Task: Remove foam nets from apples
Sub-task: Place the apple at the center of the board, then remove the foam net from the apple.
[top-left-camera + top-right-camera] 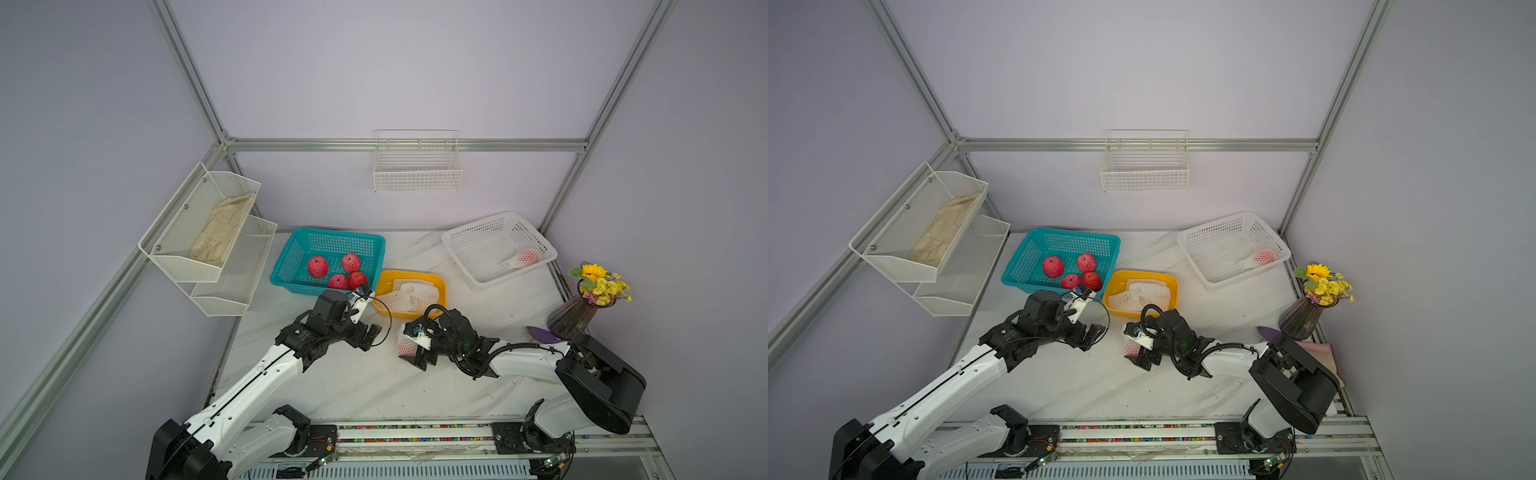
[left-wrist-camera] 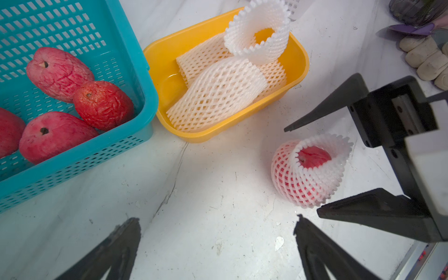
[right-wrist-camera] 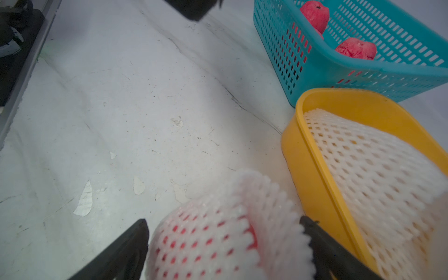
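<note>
We see the right gripper (image 3: 223, 220) with jaws released, straddling an apple (image 2: 314, 156) in its foam net (image 2: 288, 179) on the bench (image 2: 218, 194), mostly hidden beneath that gripper in both top views; the left gripper (image 2: 217, 219) gapes empty.

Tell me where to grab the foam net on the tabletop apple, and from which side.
Pinch the foam net by its flared collar, probably from the left gripper's side: the mouth opens that way, its rim loose past the apple, the rest stretched tight. The open right gripper straddles the body.
</note>
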Robot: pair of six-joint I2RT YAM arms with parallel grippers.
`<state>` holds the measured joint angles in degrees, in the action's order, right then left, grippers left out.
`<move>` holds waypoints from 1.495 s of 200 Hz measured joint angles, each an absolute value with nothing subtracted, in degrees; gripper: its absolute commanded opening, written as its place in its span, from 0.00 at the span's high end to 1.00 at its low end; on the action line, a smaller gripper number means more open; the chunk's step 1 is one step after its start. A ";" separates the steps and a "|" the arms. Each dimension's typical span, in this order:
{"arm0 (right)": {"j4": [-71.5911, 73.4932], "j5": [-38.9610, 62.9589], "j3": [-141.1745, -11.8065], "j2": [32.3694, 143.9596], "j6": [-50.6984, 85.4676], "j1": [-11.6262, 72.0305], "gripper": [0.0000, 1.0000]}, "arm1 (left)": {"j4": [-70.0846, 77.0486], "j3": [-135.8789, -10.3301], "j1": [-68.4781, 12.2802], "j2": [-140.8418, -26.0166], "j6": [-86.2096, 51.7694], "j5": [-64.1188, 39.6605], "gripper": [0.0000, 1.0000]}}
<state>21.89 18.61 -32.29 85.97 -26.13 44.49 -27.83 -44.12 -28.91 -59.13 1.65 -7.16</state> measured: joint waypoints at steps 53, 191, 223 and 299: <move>16.40 22.02 -34.00 84.49 -23.68 44.25 0.03 | -26.81 -44.12 -28.91 -60.64 2.92 -12.60 0.00; 5.85 18.96 -33.82 71.77 -12.53 43.72 0.03 | -20.29 -45.41 -29.71 -78.87 9.87 -34.22 0.24; 3.77 18.81 -33.52 68.79 -9.54 43.70 0.03 | -19.25 -46.17 -30.70 -80.25 10.15 -35.79 0.28; 1.74 18.48 -32.23 69.04 -9.65 43.70 0.05 | -15.70 -46.94 -31.46 -84.44 10.02 -37.98 0.60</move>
<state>1.74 18.48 -32.23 69.04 -9.65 43.70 -15.70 -46.94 -31.46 -84.44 10.02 -37.98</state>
